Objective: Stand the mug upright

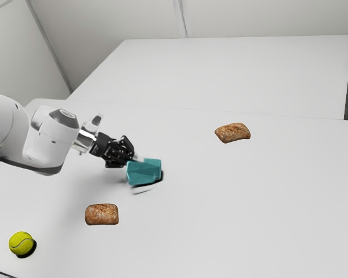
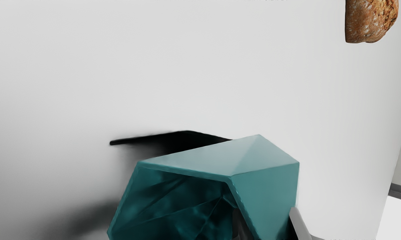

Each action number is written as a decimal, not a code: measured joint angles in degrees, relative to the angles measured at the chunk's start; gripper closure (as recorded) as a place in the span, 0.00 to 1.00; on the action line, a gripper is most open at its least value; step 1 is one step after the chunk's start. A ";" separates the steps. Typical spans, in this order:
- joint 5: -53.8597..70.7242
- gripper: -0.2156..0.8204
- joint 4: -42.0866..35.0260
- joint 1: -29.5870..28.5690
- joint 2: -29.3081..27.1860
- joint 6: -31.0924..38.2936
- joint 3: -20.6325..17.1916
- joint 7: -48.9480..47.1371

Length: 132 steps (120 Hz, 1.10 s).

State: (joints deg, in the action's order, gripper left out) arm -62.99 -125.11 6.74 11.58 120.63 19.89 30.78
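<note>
Our gripper (image 1: pixel 138 158) has the mug (image 1: pixel 145 172) pinched by its wall, one finger inside, the other outside. Mug's right at the jaws, tipped, not upright. Bread rolls (image 1: pixel 102 214) and tennis ball (image 1: pixel 21 244) sit apart from the jaws, on the table (image 1: pixel 220 231).

The widest room to pass on the table (image 1: pixel 249 214) runs from the mug (image 1: pixel 144 172) toward the exterior view's right, where the far bread roll (image 1: pixel 232 132) stands in the way farther back, with open surface along its near side. Toward the front, the near bread roll (image 1: pixel 101 214) and the tennis ball (image 1: pixel 21 243) are obstacles, with a gap between them and another between that roll and the mug. Right at the gripper (image 1: pixel 134 158), the mug's wall takes up the space between the finger inside its mouth and the finger outside
</note>
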 joint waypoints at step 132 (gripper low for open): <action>32.83 0.96 -1.16 7.91 -10.81 7.33 0.54 -4.41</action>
State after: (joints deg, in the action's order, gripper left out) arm -30.16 -126.27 14.65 0.76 127.96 20.42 26.37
